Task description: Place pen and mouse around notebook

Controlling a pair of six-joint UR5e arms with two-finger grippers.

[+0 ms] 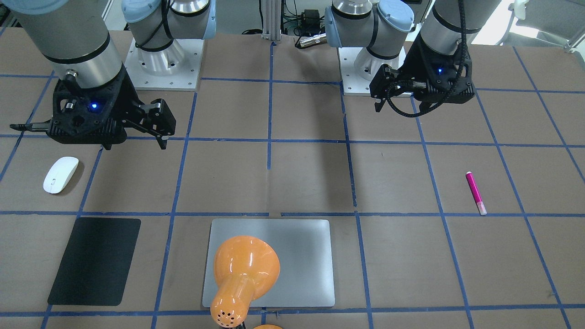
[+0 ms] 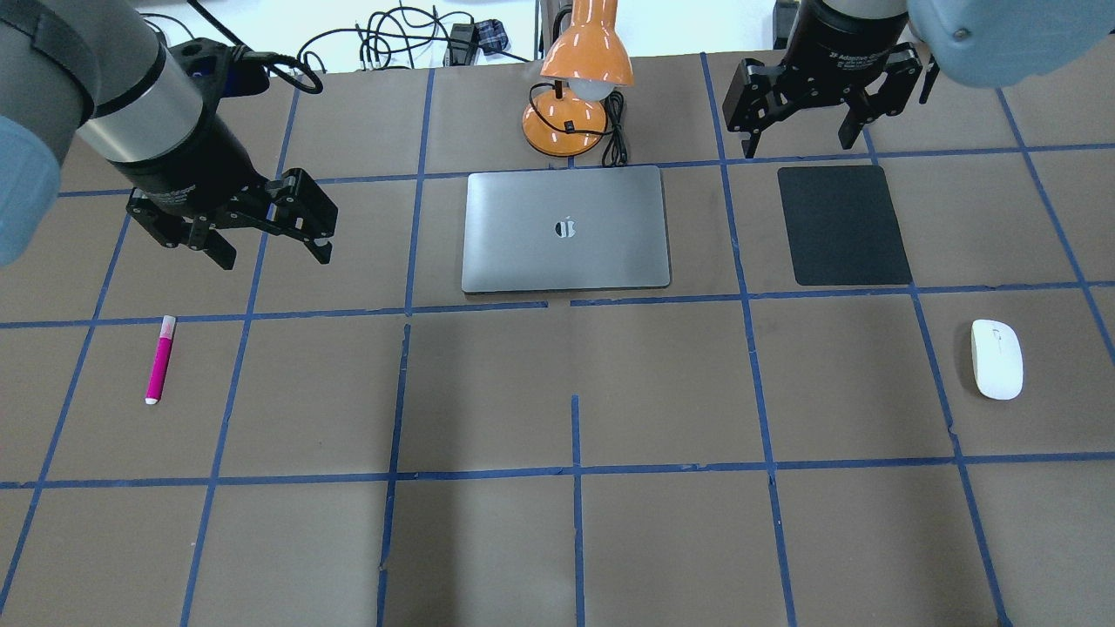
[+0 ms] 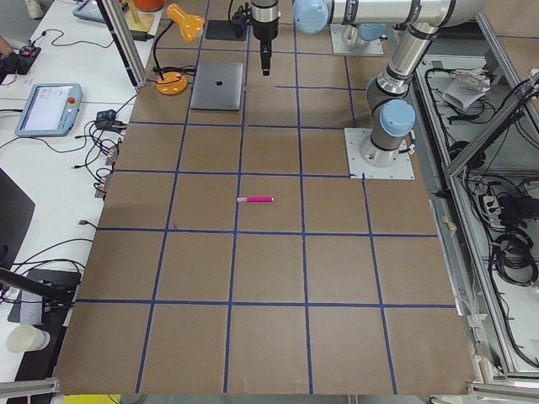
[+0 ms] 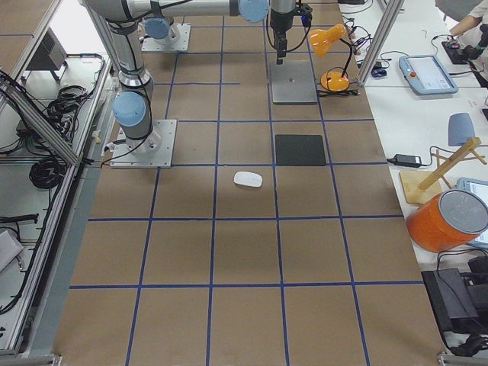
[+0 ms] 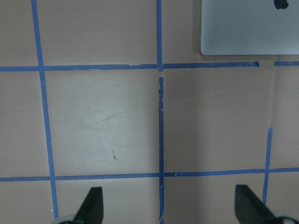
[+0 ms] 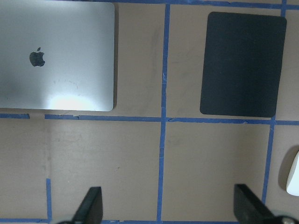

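Status: nothing placed yet. Pen (image 2: 160,359) and mouse (image 2: 996,359) lie well apart from notebook (image 2: 566,228) (both untouched). Left tool (image 2: 272,252) and right tool (image 2: 800,144) hang spread wide, empty.

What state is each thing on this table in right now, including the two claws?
notebook: closed, flat on the table.
pen: lying loose, ungripped.
mouse: lying loose, ungripped.
black mat: flat, bare.
lamp: standing; lit or not, cannot tell.
left gripper: open, empty.
right gripper: open, empty.

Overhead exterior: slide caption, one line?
Left gripper and right gripper hover open; pen lies far left, mouse far right, notebook centre.
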